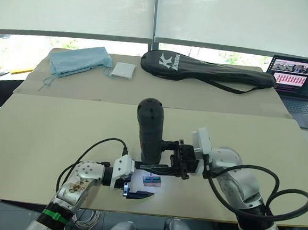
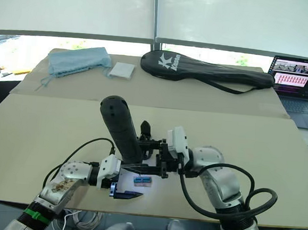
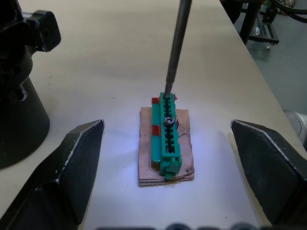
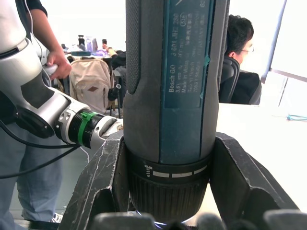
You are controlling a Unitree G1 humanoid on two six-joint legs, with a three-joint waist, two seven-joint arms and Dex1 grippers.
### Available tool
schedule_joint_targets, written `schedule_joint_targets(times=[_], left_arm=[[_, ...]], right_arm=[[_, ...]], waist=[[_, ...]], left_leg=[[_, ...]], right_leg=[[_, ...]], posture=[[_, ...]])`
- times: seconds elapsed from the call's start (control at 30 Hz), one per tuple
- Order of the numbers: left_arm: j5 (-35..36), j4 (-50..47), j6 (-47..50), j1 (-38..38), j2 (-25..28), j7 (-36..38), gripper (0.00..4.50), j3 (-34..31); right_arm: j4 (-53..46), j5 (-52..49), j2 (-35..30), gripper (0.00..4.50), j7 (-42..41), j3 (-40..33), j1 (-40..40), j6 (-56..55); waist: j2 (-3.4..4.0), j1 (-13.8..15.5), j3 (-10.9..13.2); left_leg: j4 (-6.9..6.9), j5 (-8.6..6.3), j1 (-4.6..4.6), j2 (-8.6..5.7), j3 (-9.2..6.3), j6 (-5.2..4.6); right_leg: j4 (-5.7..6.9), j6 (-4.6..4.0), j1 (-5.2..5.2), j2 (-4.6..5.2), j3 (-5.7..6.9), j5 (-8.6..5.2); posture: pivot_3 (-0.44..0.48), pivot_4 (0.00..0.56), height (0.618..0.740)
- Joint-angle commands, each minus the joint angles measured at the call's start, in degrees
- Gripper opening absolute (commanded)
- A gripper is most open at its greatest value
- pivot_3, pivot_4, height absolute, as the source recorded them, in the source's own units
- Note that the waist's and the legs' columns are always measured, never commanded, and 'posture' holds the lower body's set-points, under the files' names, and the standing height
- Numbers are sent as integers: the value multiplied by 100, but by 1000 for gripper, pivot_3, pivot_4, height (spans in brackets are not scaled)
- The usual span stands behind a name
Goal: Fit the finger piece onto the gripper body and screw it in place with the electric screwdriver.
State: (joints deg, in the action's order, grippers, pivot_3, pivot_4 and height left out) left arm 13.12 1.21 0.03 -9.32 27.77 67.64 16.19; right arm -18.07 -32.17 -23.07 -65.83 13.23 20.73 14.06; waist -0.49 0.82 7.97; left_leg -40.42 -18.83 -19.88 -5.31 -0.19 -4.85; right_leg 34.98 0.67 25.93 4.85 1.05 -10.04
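- Your right gripper (image 1: 164,159) has its jaws closed around the electric screwdriver (image 1: 151,131), gripping the lower part of its barrel; the tool stands nearly upright, rounded end up.
- In the right wrist view, the two fingers (image 4: 103,177) press against both sides of the screwdriver's ribbed collar.
- The screwdriver's thin metal bit (image 3: 175,45) comes down onto the far end of a small green block (image 3: 166,129) that sits on a tan pad on the worktop (image 1: 50,139), lit by the tool's light.
- A screw head (image 3: 169,121) sits in the block's middle slot, just short of the bit tip.
- Your left gripper (image 1: 137,193) rests low at the near edge of the worktop, jaws spread wide and holding nothing, with the green block between and ahead of its fingers.
- A black cylindrical part, likely the gripper body (image 3: 19,96), stands beside the block; you cannot tell more of it.
- Far back lie a black racket bag (image 1: 205,70), a blue cloth (image 1: 78,60) and a laptop (image 1: 300,84).
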Motion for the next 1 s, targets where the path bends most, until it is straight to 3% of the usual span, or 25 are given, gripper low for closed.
schedule_joint_targets(times=[0.03,1.0], left_arm=[[-84,204,150,123,-4,-39,4455,126],[-65,116,188,164,2,-54,4455,171]], right_arm=[[-149,-89,57,1921,-13,-36,31,-73],[-82,105,77,1921,-113,21,-111,-215]], waist=[[0,-1,0],[0,-2,0]], left_leg=[[0,0,0,0,0,0],[1,0,0,0,0,0]], right_leg=[[0,0,0,0,0,0],[-1,0,0,0,0,0]], posture=[[0,150,740],[0,150,740]])
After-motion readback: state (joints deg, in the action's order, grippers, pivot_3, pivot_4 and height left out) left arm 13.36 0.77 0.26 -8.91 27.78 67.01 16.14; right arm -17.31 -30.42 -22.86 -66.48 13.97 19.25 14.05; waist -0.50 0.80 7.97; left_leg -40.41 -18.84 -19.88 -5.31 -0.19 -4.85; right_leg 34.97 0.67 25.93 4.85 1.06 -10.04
